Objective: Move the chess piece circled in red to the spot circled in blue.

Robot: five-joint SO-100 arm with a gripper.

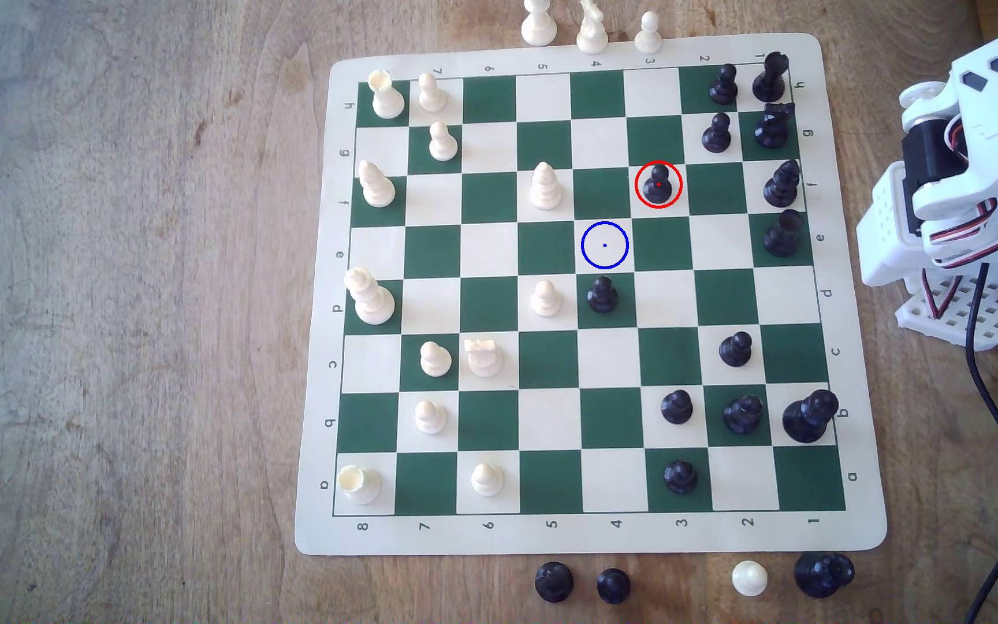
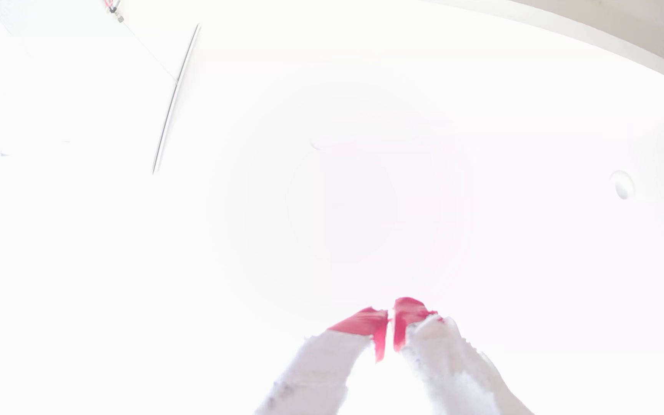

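Chess piece circled in red (image 1: 658, 183): a black pawn, upright on a cream square, toward the exterior view's upper right of the board (image 1: 589, 534).
Spot circled in blue (image 1: 604, 245): a bare cream square, diagonally adjacent to the pawn's square, toward the exterior view's lower left.
Arm (image 1: 976, 198): white, folded at the exterior view's right edge, off the board on the wooden tabletop (image 1: 124, 300), well apart from the pawn.
Pincer (image 2: 390, 313): red-tipped fingers almost touching in the washed-out wrist view, nothing between them.
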